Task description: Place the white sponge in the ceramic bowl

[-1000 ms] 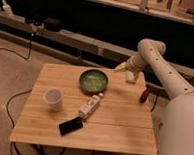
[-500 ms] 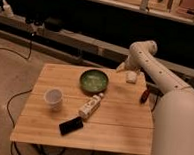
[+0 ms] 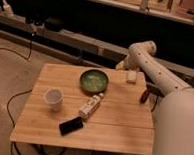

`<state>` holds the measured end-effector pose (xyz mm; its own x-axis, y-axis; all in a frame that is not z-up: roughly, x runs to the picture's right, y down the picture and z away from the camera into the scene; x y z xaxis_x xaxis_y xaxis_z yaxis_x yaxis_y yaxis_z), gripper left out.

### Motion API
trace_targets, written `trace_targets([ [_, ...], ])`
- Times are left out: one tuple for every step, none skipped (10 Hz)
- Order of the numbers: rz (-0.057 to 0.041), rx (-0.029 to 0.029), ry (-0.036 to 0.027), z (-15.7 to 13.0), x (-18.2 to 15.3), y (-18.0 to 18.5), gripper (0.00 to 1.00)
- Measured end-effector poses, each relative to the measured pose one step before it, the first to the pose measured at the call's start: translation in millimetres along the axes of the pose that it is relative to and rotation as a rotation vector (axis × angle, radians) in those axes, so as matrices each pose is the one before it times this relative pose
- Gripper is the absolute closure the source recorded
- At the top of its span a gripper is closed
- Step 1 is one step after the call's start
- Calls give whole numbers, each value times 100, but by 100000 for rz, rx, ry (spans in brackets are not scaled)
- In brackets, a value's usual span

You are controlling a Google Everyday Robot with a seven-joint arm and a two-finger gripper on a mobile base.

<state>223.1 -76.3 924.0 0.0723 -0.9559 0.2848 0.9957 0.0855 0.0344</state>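
Note:
The white sponge (image 3: 131,76) is a small off-white block at the back right of the wooden table (image 3: 117,123). The ceramic bowl (image 3: 94,81), dark green with a mottled lighter inside, sits left of it at the back middle of the table and holds nothing. My gripper (image 3: 123,65) is at the end of the white arm (image 3: 156,71), just above and left of the sponge, between sponge and bowl. It does not hold the sponge; I cannot tell whether it touches it.
A white cup (image 3: 54,98) stands at the left. A white labelled bottle (image 3: 90,106) lies in the middle. A black flat object (image 3: 70,125) lies near the front. A small dark red object (image 3: 144,96) is at the table's right edge. Cables run on the floor at the left.
The arm has moved a little sideways. The gripper stays near the sponge, and the sponge has barely shifted.

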Motion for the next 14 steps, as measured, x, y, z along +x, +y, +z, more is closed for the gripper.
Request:
trace_targets([
  [649,1265,-1934,155,-165,137,20],
  [1025,314,-1931,178,39,706,20],
  [830,-597,-1325,186,119,825,20],
  [610,-1028,-815,176,215,853,20],
  [331,-1664,-551,332,332,1062,20],
  [-60,-866,-62,356,259,580,20],
  [-448,-679,289,447,314,345,20],
  [-568,62,1166,536,353,35,20],
  [-310,208,1138,605,215,168,20],
  [-407,34,1139,625,111,298,20],
  [-694,-482,965,407,65,251,20],
  [-1237,-825,1535,467,161,191,20],
  [-1629,-1192,1909,481,106,330,20],
  [-1436,-434,2171,439,51,230,20],
])
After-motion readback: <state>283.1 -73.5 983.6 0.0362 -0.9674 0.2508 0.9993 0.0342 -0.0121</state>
